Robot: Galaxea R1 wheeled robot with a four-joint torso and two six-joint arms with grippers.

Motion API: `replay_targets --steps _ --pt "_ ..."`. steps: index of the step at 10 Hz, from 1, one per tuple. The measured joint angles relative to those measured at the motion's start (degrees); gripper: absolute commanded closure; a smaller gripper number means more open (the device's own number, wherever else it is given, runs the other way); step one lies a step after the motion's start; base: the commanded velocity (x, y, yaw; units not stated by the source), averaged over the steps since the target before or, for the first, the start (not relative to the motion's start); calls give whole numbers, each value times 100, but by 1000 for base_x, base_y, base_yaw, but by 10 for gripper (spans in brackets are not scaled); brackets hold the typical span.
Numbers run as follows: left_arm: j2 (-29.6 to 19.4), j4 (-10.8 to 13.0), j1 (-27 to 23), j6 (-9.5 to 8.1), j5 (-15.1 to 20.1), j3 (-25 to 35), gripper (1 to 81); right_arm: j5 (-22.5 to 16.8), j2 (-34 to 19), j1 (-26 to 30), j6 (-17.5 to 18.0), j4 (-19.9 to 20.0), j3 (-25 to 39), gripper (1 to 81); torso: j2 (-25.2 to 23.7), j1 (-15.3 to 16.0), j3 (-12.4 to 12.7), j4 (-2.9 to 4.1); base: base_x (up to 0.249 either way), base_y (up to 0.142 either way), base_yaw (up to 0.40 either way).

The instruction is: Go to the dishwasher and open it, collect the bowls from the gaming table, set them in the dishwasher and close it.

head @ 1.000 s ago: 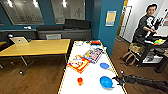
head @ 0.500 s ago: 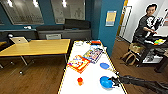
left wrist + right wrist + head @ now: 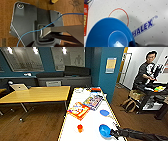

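The gaming table (image 3: 92, 119), white-topped with a yellow rim, runs away from me in the head view. Two blue bowls are over it. The far bowl (image 3: 104, 112) lies flat near the right edge. The near bowl (image 3: 103, 130) looks tilted, and my right gripper (image 3: 111, 133) is shut on its right rim, with the dark arm coming in from the lower right. In the right wrist view this bowl (image 3: 109, 35) looms large over the white top (image 3: 146, 12), a dark finger (image 3: 132, 43) on its rim. The dishwasher is out of view.
Two board-game boxes (image 3: 78, 110) (image 3: 93, 101) and a small orange-red object (image 3: 80, 127) lie on the white top. A wooden table (image 3: 37, 94) with a laptop (image 3: 18, 87) stands to the left. A person (image 3: 146, 72) stands at the right beside a dark rack. Wood floor (image 3: 75, 11) shows under the left wrist.
The right gripper and the near bowl have shifted slightly toward me along the table. The far bowl and the boxes have stayed put.
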Motion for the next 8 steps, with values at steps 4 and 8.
replay_targets --steps 4,8 --pt "2 -2 0 -2 -11 -2 10 -1 -325 -4 -5 10 204 811 0 0 0 0 0 0 0" --pt "116 11 -15 0 -24 -9 10 -146 -1415 221 122 -20 2057 811 0 0 0 0 0 0 0"
